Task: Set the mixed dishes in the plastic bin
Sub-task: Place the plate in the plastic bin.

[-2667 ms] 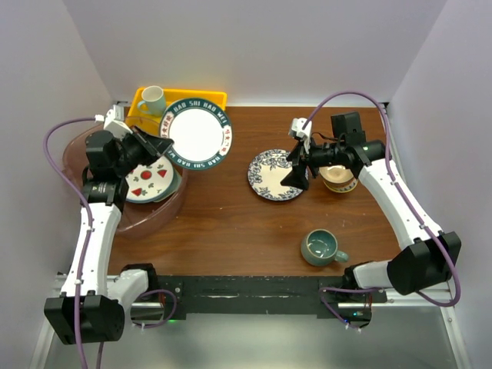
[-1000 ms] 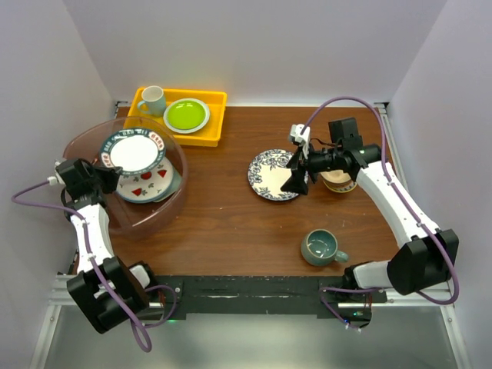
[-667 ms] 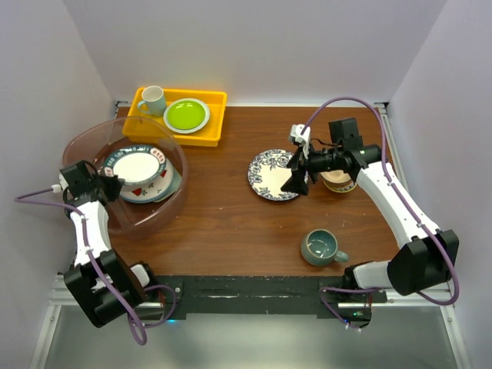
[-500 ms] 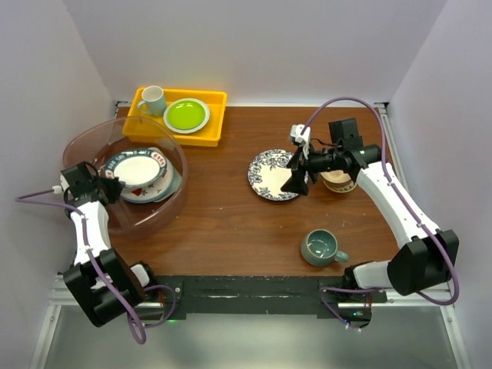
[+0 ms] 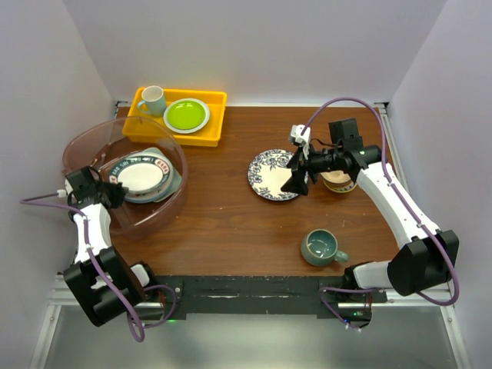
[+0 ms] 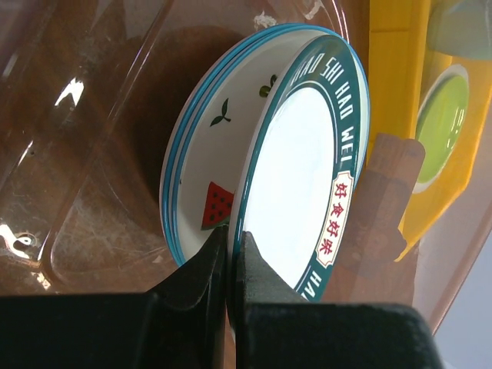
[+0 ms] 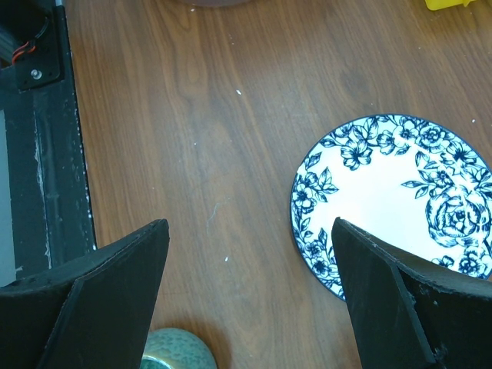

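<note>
— Progress on the dishes: what is in the plastic bin (image 5: pixel 154 223)?

— At least three plates that I can make out. A fruit-patterned plate (image 6: pixel 207 177) lies on a pale teal one, and a green-rimmed plate (image 5: pixel 142 175) with lettering round its border sits on top of it, tilted (its near rim is raised).

— Raised by what?

— The left end effector (image 5: pixel 110 192) is clenched on that near rim, the jaws pinched tight on the edge in the wrist view. I'd judge this plate all but placed, just not let go yet.

— And the other arm?

— The right end effector (image 5: pixel 296 173) hangs over the table with its jaws spread wide, grasping nothing. It is just beside the floral plate (image 5: pixel 270 175).

— What's left?

— On the table outside the bin: the floral plate, a cream-tan bowl (image 5: pixel 338 181) behind the right arm (whether another bowl is nested under it I cannot tell), and a teal mug (image 5: pixel 320 247) towards the front. So less than half is done, by my count.
</note>
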You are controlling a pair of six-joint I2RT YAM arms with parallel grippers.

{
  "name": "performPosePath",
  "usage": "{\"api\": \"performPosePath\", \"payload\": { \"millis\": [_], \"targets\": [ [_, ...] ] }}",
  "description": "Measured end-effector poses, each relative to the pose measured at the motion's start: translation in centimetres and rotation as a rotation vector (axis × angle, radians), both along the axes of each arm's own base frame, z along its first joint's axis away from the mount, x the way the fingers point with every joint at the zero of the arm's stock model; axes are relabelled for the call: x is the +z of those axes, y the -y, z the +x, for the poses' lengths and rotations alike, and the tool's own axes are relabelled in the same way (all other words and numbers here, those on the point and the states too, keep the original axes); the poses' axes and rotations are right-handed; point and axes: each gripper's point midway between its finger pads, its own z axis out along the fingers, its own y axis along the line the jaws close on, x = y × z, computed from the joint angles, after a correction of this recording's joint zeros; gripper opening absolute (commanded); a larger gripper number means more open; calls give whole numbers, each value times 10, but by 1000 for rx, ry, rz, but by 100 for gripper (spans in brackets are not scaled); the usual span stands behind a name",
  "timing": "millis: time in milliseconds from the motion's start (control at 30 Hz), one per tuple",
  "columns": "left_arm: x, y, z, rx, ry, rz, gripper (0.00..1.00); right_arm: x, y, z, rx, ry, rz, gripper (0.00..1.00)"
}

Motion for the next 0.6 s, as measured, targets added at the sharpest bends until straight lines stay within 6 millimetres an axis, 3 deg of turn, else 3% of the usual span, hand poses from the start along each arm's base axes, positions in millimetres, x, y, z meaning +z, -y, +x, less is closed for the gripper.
{"api": "performPosePath", "payload": {
  "millis": [267, 600],
  "targets": [
    [-2, -1, 1, -10, 6, 16, 13, 1, 1, -1, -2, 6, 2, 91],
    [1, 3, 5, -35, 33, 7, 43, 1, 1, 0, -3, 6, 2, 91]
  ]
}}
